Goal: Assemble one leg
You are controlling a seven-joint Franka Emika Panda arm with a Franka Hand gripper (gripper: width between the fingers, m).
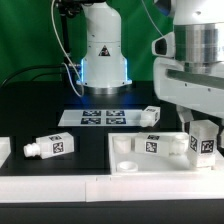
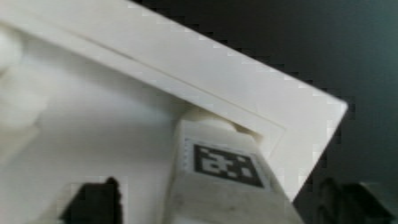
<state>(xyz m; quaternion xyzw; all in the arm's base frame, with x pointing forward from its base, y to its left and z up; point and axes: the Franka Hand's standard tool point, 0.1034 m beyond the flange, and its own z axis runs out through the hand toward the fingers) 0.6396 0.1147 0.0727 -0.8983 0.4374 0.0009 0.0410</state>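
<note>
A leg (image 1: pixel 204 141) stands upright at the corner of the big flat white panel (image 1: pixel 130 160) on the exterior view's right. My gripper (image 1: pixel 203 126) is straight above it, with the jaws on either side of the leg's upper part. In the wrist view the leg (image 2: pixel 222 168) shows its tag, and its stub end meets the panel (image 2: pixel 125 110) near the corner. A gap shows between the leg and one dark finger (image 2: pixel 100 202), so the gripper looks open. A second leg (image 1: pixel 160 143) lies on the panel, a third (image 1: pixel 52 147) lies at the left, and another (image 1: pixel 150 115) lies behind.
The marker board (image 1: pixel 104 117) lies in front of the robot's base (image 1: pixel 104 60). A white part (image 1: pixel 4 151) shows at the exterior view's left edge. A white rail on the table runs just below the panel.
</note>
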